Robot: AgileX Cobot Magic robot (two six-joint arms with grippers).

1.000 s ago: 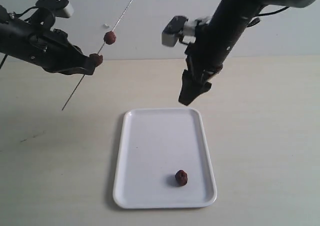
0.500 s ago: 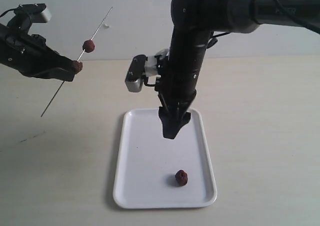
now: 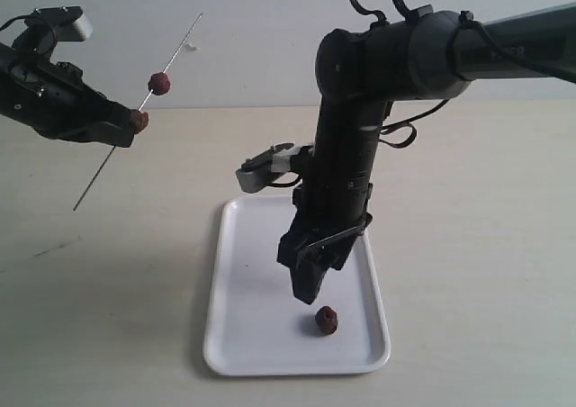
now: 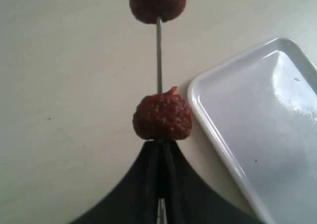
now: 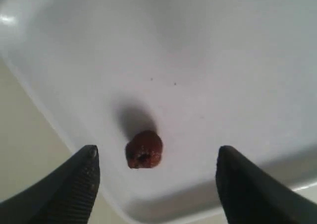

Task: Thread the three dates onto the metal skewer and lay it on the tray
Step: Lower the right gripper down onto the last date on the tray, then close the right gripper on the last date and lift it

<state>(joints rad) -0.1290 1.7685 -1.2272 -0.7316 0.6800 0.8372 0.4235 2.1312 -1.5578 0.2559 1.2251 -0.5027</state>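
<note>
At the upper left, the black, wedge-shaped left gripper (image 3: 129,130) had its jaws closed on the metal skewer (image 4: 159,60), a thin grey rod slanting up to the right. Two wrinkled, reddish-brown dates sat threaded on it: the lower date (image 3: 138,119) against the fingertips, the upper date (image 3: 159,84) a little apart. At lower centre lay the glossy white tray (image 3: 243,326), with rounded corners and a low rim. The right arm (image 3: 360,110) bent steeply down over it. The right gripper (image 3: 306,290) had its jaws spread open, near the loose date (image 3: 326,320) in the tray's lower right part but not touching it.
</note>
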